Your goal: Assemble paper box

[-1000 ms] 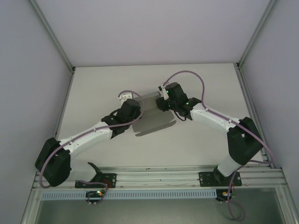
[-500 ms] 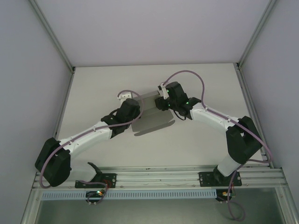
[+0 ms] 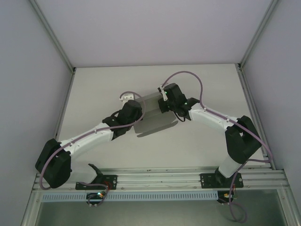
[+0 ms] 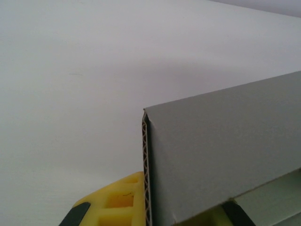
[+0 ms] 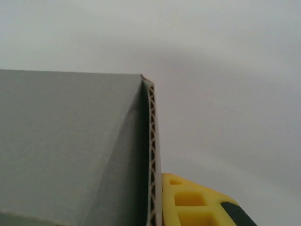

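Two arms meet over the paper box point(image 3: 155, 120), which sits mid-table as a grey sheet with its side walls folded up, held between them at the centre of the table point(image 3: 103, 89).

In the past second the right arm has edged a little inward, toward its partner, carrying the right pincer point(image 3: 163, 104) closer over the far right corner of the cardboard. The left arm has not budged, and the sheet lies much where it did.

The left pincer point(image 3: 138, 109) is clamped on the left wall. Its wrist camera shows a yellow pad point(image 4: 115, 205) hard against the fluted cut edge, with the other finger on the wall's far side.

From the right wrist, one yellow pad point(image 5: 188, 197) sits flush against the outer face of the right wall, which stands upright. Its mate is hidden behind the cardboard, so I cannot tell whether that pincer has truly pinched the wall or merely leans on it.

The likely meaning is that both side walls are now raised and steadied, one by each arm, and the inward nudge looks like a squaring-up of the right wall against its fold. The near flap lies flat and open toward the arm bases, so the box is no more than partly formed. If the right grip is not yet firm, that wall may spring back when pressed.
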Controlling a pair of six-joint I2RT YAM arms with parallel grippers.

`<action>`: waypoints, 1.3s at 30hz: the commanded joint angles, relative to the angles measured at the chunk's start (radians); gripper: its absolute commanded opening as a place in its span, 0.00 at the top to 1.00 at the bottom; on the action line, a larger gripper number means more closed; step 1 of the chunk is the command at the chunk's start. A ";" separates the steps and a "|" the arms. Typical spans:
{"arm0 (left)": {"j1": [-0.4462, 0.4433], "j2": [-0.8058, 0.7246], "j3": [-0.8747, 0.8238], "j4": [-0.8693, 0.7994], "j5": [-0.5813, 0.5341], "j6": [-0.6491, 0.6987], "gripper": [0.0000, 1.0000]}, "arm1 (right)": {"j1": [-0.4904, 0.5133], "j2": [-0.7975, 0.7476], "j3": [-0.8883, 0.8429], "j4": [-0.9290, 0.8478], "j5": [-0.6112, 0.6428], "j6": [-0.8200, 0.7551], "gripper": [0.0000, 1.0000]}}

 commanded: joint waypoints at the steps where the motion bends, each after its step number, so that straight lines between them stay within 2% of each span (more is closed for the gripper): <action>1: 0.011 -0.011 0.037 -0.070 -0.088 -0.043 1.00 | -0.031 0.027 0.054 -0.200 0.369 0.087 0.92; 3: 0.014 -0.015 0.041 -0.094 -0.104 -0.048 1.00 | -0.033 0.041 0.070 -0.270 0.532 0.115 0.92; 6: 0.020 -0.021 0.042 -0.128 -0.115 -0.053 1.00 | -0.047 0.068 0.096 -0.357 0.692 0.134 0.92; 12: 0.042 -0.045 0.020 -0.187 -0.130 -0.072 1.00 | -0.073 0.106 0.143 -0.452 0.882 0.167 0.92; 14: 0.046 -0.056 0.018 -0.188 -0.126 -0.068 1.00 | -0.071 0.121 0.166 -0.483 0.982 0.218 0.92; 17: 0.043 -0.055 0.025 -0.188 -0.116 -0.068 1.00 | -0.065 0.178 0.261 -0.638 1.041 0.349 0.89; 20: 0.042 -0.048 0.025 -0.169 -0.106 -0.061 1.00 | -0.055 0.231 0.330 -0.748 1.100 0.432 0.92; 22: 0.043 -0.048 0.018 -0.150 -0.087 -0.053 1.00 | -0.060 0.221 0.303 -0.646 1.018 0.363 0.93; 23: 0.042 -0.048 0.019 -0.141 -0.077 -0.048 1.00 | -0.061 0.193 0.248 -0.505 0.922 0.255 0.92; 25: 0.042 -0.048 0.020 -0.128 -0.067 -0.042 1.00 | -0.072 0.115 0.119 -0.224 0.675 0.174 0.90; 26: 0.041 -0.049 0.019 -0.122 -0.064 -0.039 1.00 | -0.078 0.073 0.053 -0.090 0.503 0.130 0.89; 29: 0.039 -0.042 0.016 -0.094 -0.044 -0.032 1.00 | -0.082 -0.005 -0.064 0.172 0.165 0.068 0.85; 32: 0.038 -0.029 0.014 -0.067 -0.020 -0.027 1.00 | -0.083 -0.030 -0.086 0.260 -0.070 0.064 0.77; 35: 0.038 -0.009 0.012 -0.045 -0.004 -0.020 1.00 | -0.082 -0.051 -0.087 0.289 -0.249 0.084 0.67; 37: 0.038 0.005 0.011 -0.033 0.000 -0.014 1.00 | -0.083 -0.080 -0.100 0.308 -0.317 0.100 0.59; 39: 0.038 0.017 0.008 -0.015 0.004 0.000 1.00 | -0.083 -0.120 -0.125 0.328 -0.364 0.095 0.44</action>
